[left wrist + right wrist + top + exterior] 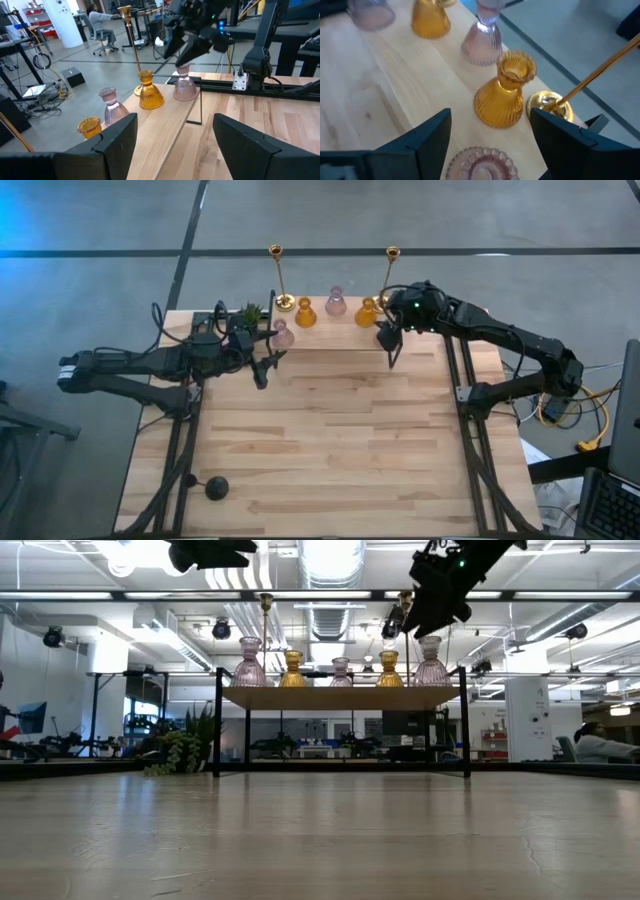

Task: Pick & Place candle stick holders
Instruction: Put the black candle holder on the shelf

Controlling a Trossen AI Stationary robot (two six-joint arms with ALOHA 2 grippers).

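Right wrist view: right gripper (487,150) fingers spread open, empty, straddling an upright pink holder (479,164), amber holder (503,92) just beyond, axes vertical on the shelf (400,65); left gripper (175,137) open; no legible writing.

Just below my right claw (490,137) a pink glass holder (479,164) stands upright on the shelf. Ahead stand an amber one (503,92), a brass stick (555,102), two more pink holders and another amber one.
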